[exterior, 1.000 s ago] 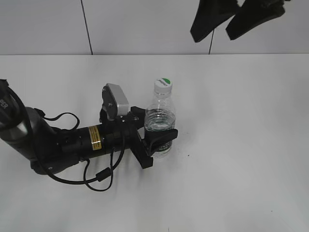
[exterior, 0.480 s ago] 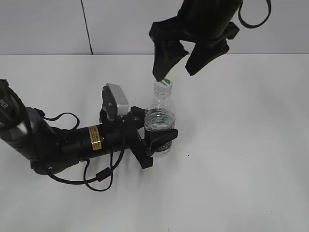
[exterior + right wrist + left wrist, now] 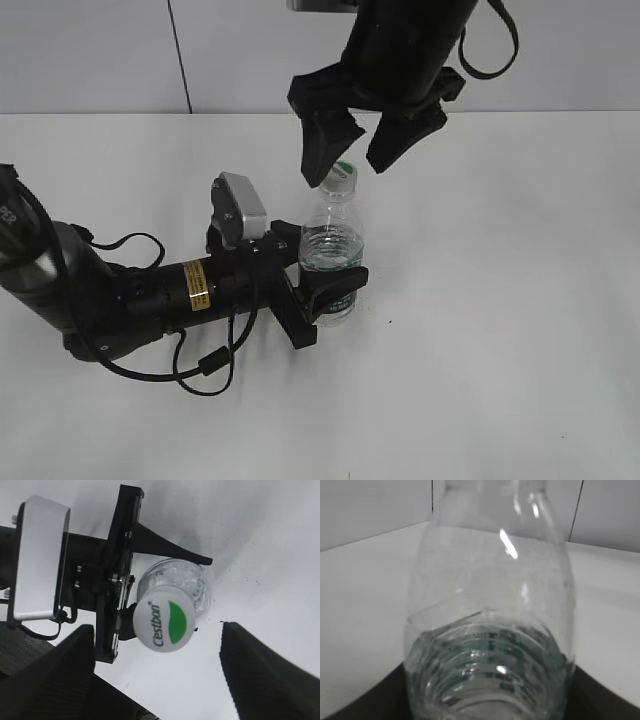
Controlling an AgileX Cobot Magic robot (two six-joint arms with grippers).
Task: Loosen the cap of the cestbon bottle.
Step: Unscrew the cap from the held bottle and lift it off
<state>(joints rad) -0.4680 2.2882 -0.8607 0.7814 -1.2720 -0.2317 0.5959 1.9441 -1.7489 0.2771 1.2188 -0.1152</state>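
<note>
The cestbon bottle (image 3: 331, 255) stands upright on the white table, clear with some water in it. My left gripper (image 3: 328, 285) is shut on its lower body; the bottle fills the left wrist view (image 3: 490, 620). The white cap (image 3: 343, 176) with a green mark sits on the neck. My right gripper (image 3: 348, 165) hangs open just above it, one finger on each side, not touching. In the right wrist view the cap (image 3: 163, 619) shows from above between the spread fingers (image 3: 50, 665).
The left arm (image 3: 120, 295) lies along the table at the left with a loose black cable (image 3: 205, 365) beside it. The white table (image 3: 500, 300) spreads to the right and front. A tiled wall stands behind.
My right gripper has come down from the top right and moved left until it sits open just over the cap. The left gripper and the bottle have not moved.
</note>
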